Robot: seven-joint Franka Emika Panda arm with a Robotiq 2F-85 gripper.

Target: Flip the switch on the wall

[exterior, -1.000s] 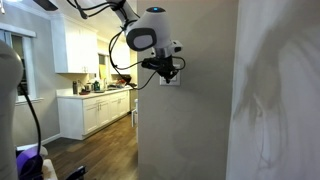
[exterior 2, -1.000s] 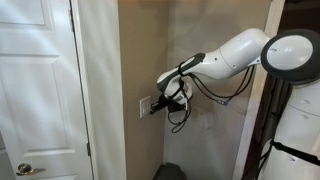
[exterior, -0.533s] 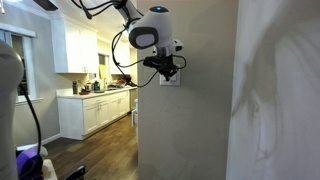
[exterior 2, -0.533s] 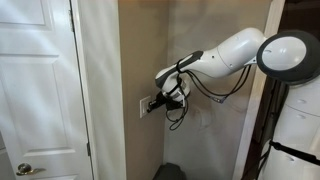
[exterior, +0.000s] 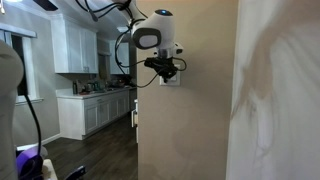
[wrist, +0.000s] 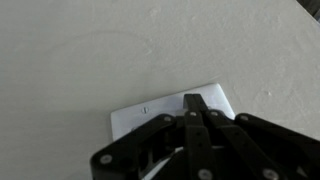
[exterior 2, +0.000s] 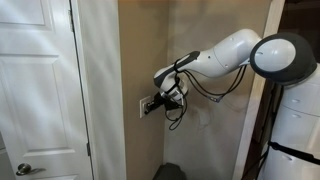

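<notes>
Contact with the switch is the step in hand. In an exterior view, white cabinets point(exterior: 72, 45) stand at the left, well apart from the work. Right of them, on the wall point(exterior: 190, 130), the switch point(exterior: 171, 81) sits in the upper middle of the frame, with the claw point(exterior: 166, 72) right against it. In an exterior view, a door point(exterior 2: 35, 80) fills the left. The switch point(exterior 2: 145, 106) lies at mid-height beside it, the claw tip on its face and the arm point(exterior 2: 225, 55) reaching in from the right.

The wrist view shows the switch at lower centre, partly covered by the claw. Its fingers are pressed together and hold nothing. Which rocker the tip meets, I cannot tell, but the kitchen light has gone off.

The next move, I judge, calls for a straight retreat off the wall.
</notes>
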